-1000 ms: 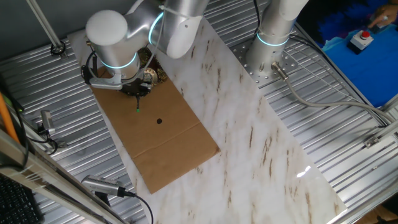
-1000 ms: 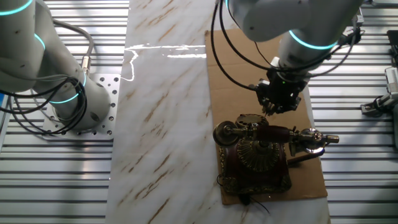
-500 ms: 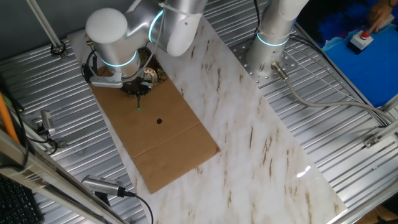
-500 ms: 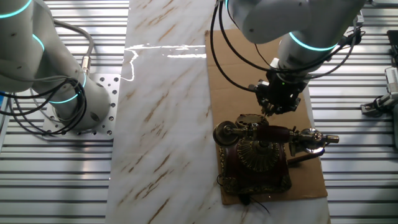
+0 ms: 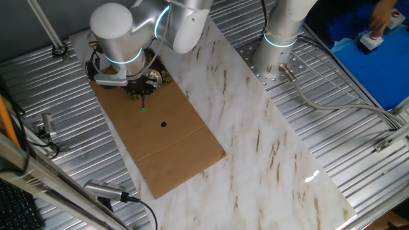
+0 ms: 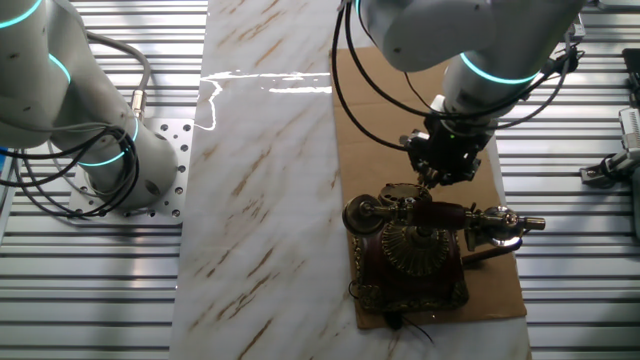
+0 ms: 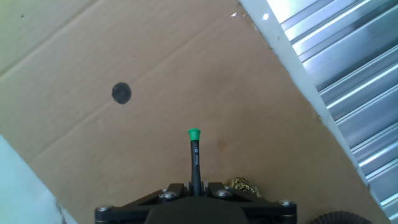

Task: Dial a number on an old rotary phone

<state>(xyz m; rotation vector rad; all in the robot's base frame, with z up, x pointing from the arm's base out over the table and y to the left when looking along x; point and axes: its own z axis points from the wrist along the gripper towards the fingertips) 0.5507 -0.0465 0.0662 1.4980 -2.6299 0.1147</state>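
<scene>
In the hand view the gripper (image 7: 195, 188) is clamping a thin black stick (image 7: 194, 163) between its fingers, the green tip (image 7: 194, 133) pointing out over bare cardboard (image 7: 186, 74) and touching nothing. Just beside the fingers a scrap of gold filigree is peeking in at the lower edge (most likely the phone's trim, though too little is showing to be sure).

Further out, in the other fixed view, the gripper (image 6: 437, 172) is hanging at the far edge of the old rotary phone (image 6: 420, 245), which is sitting on the near end of the cardboard sheet (image 6: 380, 130) with its brass-ended handset (image 6: 440, 213) lying across the cradle and its round dial (image 6: 402, 192) beside the gripper.

Compared with a second ago, the arm has barely moved: the gripper is sitting in almost the same place in both fixed views, and the green tip (image 5: 143, 108) is staying with it. That suggests the tip is being held nearly still rather than turning the dial, so the dialling stroke is probably not under way at this instant.
</scene>
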